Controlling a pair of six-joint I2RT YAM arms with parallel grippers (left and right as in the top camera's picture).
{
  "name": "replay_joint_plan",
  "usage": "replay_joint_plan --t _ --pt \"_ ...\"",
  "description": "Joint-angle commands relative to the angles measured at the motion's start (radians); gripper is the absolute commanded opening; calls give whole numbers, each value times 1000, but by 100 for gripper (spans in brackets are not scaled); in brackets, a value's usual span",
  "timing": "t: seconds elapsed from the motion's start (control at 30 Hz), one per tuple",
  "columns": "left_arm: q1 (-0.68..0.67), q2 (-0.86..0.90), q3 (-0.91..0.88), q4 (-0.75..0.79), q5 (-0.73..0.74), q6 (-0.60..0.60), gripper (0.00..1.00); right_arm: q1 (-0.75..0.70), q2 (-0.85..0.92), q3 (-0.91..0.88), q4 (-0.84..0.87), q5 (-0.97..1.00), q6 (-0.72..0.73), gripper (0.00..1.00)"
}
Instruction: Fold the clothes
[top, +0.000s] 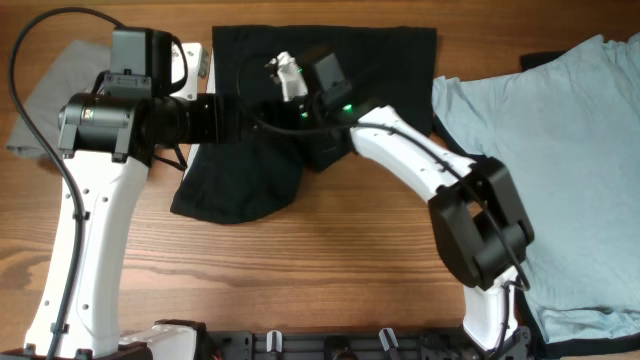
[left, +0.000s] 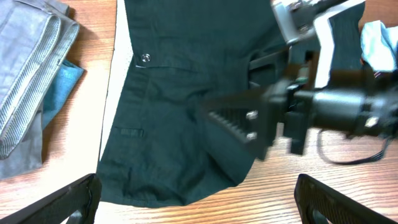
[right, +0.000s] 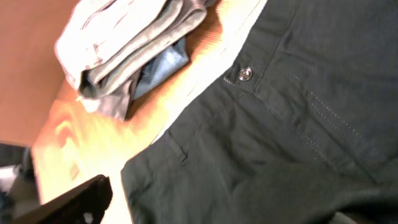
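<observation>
Left pincer (left: 198, 184): jaws wide apart, nothing between them, hovering over the black cloth garment (top: 250, 180). The garment lies flat on the wooden table (top: 300, 280) right under it, with its lower hem near the fingertips. The small metal button (left: 145, 58) is ahead and left of the left pincer.

Right pincer (left: 227, 118): it looks open. Only one finger (right: 81, 199) shows in its own view, far at the edge, and it grips nothing. It is over the same black garment, just ahead-right of the left pincer.

The grey folded garment (left: 31, 56) is on the table, left of the left pincer and apart from the black one. The light blue T-shirt (top: 560, 140) is spread out beyond the right pincer.
</observation>
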Motion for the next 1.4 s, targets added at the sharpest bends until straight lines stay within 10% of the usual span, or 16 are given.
replay_joint_plan --t 0.0,0.4,0.53,0.67,1.17,1.37 --pt "-2 -20 0 3 -3 16 100 28 73 3 -2 125 -10 99" --pt "-2 -20 0 3 -3 16 100 -155 -224 8 -468 8 -163 98" --pt "-2 -20 0 3 -3 16 100 -188 -211 -17 -615 61 -152 66" --pt "-2 -20 0 3 -3 16 100 -188 -164 -77 -573 61 -105 50" --pt "-2 -20 0 3 -3 16 100 -184 -6 -112 -206 -94 -83 50" --pt "-2 -20 0 3 -3 16 100 -186 -8 -111 -119 -94 -81 4"
